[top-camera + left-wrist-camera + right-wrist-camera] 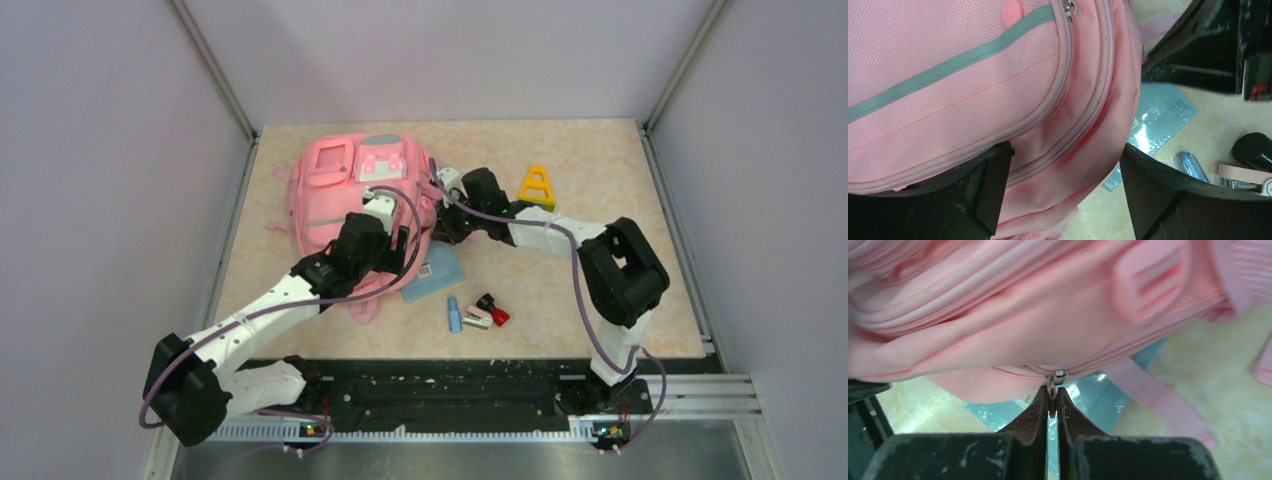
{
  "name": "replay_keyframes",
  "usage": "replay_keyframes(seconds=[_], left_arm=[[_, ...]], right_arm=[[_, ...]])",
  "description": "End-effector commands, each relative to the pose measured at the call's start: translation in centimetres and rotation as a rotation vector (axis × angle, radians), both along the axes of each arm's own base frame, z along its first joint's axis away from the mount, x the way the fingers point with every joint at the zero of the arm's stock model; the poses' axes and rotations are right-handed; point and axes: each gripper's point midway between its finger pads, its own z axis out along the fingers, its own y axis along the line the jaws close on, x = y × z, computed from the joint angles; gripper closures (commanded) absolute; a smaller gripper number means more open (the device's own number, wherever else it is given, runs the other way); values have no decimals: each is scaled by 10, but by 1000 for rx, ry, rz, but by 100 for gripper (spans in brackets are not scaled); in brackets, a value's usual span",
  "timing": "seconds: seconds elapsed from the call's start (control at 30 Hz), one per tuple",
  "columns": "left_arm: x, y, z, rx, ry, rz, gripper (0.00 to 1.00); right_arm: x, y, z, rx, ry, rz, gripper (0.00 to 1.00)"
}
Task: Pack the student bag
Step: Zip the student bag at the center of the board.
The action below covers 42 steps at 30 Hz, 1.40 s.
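The right gripper (1052,399), its dark scuffed fingers pinched together, clamps the small metal zipper pull (1057,376) of the student bag (335,195), soft pink woven fabric lying left of centre on the speckled beige table (600,170); the left gripper (1065,167) straddles its seamed edge, spread wide

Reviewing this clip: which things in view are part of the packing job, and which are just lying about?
In the job: student bag; its zip, pinched by the right claw; left claw, open astride the bag's edge.
Lying about: blue packet, blue tube, black-and-red piece, yellow triangle.
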Motion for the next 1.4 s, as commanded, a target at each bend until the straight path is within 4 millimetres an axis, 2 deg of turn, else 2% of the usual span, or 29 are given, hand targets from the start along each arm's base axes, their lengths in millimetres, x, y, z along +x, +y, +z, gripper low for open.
replay_keyframes(seconds=[0.0,0.17,0.33,0.47,0.6,0.7,0.83,0.9,1.07,1.2,1.37], left_arm=[[11,-11,12,-76,-44,1,17],[9,-10,18,-99,-62,5,15],[3,9,23,-147,-105,98,11],[-6,30,13,-184,-100,188,9],[-12,36,1,-236,-83,200,9],[-12,34,-2,-274,-82,186,10],[-6,28,-1,-293,-106,146,16],[-4,23,-7,-289,-92,124,19],[12,17,-9,-297,-108,99,21],[27,9,-2,-316,-134,60,22],[50,-16,10,-340,-152,-25,23]], right_arm=[[-46,19,22,12,-3,91,100],[-67,39,30,94,40,114,100],[-83,60,36,193,92,147,100],[-94,71,42,214,97,157,100],[-108,80,48,252,112,170,100],[-118,86,45,251,120,171,100],[-134,100,40,247,139,196,100],[-140,108,38,244,133,199,100],[-144,124,48,282,128,189,100],[-139,121,56,298,102,153,100],[-119,102,56,240,64,57,100]])
